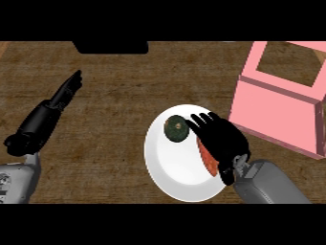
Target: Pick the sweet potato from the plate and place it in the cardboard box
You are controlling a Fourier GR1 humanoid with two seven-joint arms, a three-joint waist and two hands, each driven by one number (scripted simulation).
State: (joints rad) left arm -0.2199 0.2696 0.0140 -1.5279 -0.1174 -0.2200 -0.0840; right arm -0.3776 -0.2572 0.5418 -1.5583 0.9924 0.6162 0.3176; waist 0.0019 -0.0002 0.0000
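A white plate point(171, 165) lies on the wooden counter at lower centre. On its upper part sits a round dark green thing point(176, 129). An orange-red sweet potato point(209, 160) lies along the plate's right side, mostly hidden under my right hand point(222, 136). That hand hovers over it with fingers spread toward the upper left; I cannot tell if it touches the sweet potato. The pink box point(278, 117) lies open at the right, its lid with a cut-out window tilted up behind. My left hand point(66, 91) rests at the left, fingers straight, holding nothing.
A black object point(111, 47) sits at the counter's far edge, upper centre. Brown wooden counter point(116, 143) stretches between my left arm and the plate. The box's near wall stands just right of the plate's rim.
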